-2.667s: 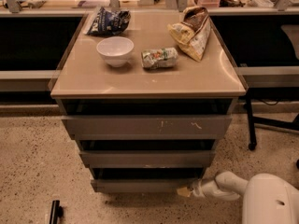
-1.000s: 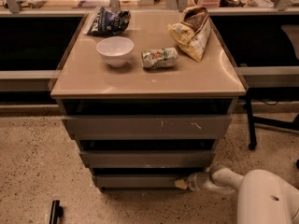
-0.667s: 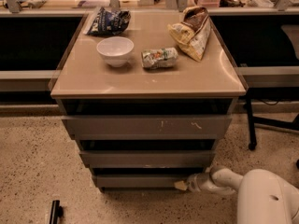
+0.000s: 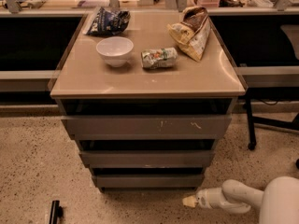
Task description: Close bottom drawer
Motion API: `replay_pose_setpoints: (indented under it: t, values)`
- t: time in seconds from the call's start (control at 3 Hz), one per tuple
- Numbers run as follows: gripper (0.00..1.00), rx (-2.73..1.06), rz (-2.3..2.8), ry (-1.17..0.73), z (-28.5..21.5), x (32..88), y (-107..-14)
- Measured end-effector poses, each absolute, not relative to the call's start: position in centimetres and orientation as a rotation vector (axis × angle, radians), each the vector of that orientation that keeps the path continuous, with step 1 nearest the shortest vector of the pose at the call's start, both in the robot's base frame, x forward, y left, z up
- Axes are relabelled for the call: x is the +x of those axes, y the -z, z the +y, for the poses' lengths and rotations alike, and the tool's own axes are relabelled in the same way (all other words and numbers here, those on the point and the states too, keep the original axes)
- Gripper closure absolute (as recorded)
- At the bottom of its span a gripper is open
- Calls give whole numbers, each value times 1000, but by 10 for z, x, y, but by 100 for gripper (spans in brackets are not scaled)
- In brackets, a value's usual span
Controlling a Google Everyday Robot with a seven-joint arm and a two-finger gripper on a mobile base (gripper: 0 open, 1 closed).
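Bottom drawer sits lowest in the cabinet, front panel running left-right, dark gap above it. Gripper is low at near right, just off the panel's right end, not touching; drawer lies just behind it and to the left. Grip state: cannot tell.

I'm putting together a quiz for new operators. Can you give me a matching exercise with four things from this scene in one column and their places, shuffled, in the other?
1. white bowl
2. blue snack bag
3. bottom drawer
4. gripper

A. near the floor, in front of the cabinet's right side
B. back left corner of the cabinet's top
C. lowest of the cabinet's fronts
D. just left of the lying can

Pairs: 1-D, 2-B, 3-C, 4-A.
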State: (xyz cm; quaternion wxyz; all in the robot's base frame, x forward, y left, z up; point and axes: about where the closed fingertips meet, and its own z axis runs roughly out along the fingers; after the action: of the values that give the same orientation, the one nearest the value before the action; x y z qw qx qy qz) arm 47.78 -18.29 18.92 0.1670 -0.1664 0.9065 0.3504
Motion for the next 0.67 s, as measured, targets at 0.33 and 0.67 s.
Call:
replay_pose_setpoints:
  t: [0.33, 0.67]
  values:
    - [83, -477, 2590, -1018, -178, 466, -188]
    - [59, -477, 2590, -1018, -178, 466, -188]
